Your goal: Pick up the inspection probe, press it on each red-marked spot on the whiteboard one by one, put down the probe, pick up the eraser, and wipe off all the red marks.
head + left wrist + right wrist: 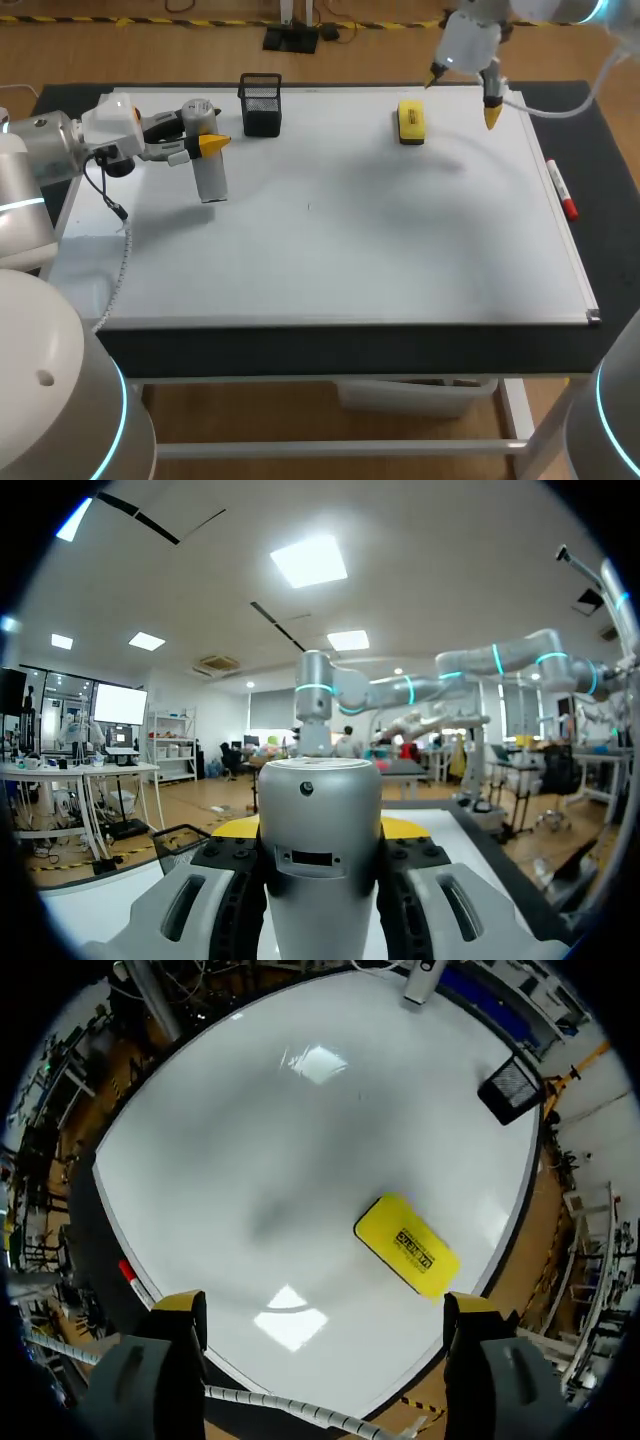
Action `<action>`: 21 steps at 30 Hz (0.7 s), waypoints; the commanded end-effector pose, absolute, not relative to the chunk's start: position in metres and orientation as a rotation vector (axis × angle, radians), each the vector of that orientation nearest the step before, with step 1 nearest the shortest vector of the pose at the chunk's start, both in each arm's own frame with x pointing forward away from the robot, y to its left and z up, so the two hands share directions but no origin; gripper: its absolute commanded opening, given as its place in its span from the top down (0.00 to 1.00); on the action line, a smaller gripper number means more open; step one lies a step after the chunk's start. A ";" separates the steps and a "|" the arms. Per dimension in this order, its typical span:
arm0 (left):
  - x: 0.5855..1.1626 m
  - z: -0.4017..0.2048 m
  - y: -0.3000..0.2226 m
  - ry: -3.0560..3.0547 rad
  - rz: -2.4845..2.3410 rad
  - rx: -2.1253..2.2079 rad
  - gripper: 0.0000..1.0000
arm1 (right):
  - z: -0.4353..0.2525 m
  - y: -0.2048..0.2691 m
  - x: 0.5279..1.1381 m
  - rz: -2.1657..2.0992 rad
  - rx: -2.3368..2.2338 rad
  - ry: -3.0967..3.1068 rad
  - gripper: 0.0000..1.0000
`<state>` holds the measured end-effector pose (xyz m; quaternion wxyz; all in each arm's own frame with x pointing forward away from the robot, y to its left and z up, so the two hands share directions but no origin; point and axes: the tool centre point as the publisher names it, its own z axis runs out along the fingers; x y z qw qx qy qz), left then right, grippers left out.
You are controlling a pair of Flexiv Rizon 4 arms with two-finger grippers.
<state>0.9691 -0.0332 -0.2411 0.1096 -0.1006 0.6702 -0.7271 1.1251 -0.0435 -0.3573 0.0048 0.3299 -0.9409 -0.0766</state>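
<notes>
The inspection probe (pixel 210 175) is gripped between the fingers of the left gripper (pixel 205 142), near the far left corner of the whiteboard (pixel 350 250). Its long axis is held upright, with the lower end pointed down at the board; contact cannot be told. No red marks are seen, so the pressing step is judged finished, and setting the probe down is called for next. The right gripper (pixel 461 98) is spread wide to the right of the eraser (pixel 411 121), by the far edge.
</notes>
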 end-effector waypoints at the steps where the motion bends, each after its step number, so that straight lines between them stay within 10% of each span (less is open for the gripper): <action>1: 0.969 -0.240 -0.034 1.968 -2.137 -0.296 1.00 | -0.346 -0.061 1.106 -0.300 0.907 -3.021 0.00; 21: 0.969 -0.240 -0.034 1.968 -2.137 -0.296 1.00 | -0.315 -0.095 1.078 -0.733 0.405 -3.172 0.00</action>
